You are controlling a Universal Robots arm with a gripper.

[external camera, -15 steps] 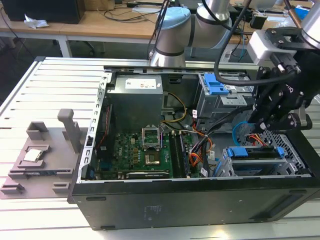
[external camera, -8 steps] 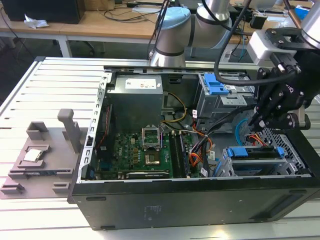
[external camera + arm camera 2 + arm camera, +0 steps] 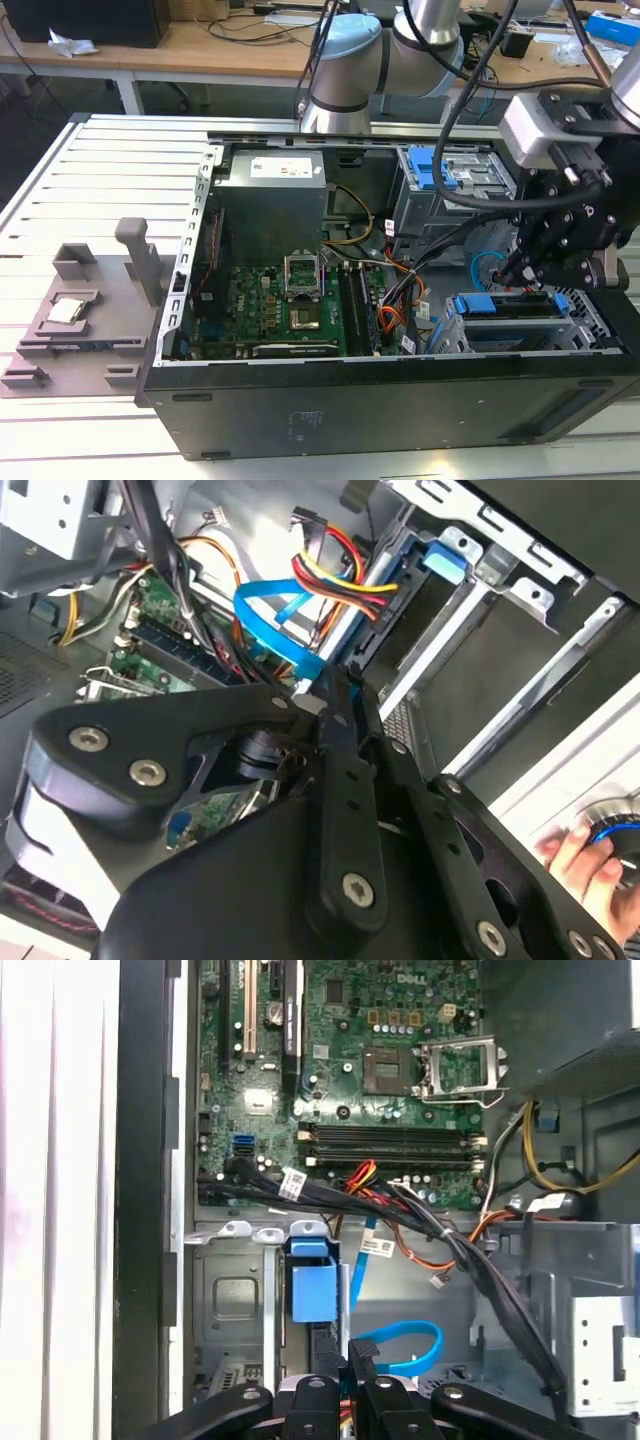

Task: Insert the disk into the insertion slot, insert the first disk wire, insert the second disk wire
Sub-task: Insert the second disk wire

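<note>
Gripper (image 3: 335, 695) fingers are seen pinched on a connector near the blue cable (image 3: 400, 1345); disk (image 3: 510, 307) judged seated in slot (image 3: 600, 325); wiring unfinished.

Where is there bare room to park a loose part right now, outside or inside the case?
Free: the slatted table between the grey fixture and the case. Inside it is crowded: cables tangle between the motherboard and the insertion slot, where the hand sits.
</note>
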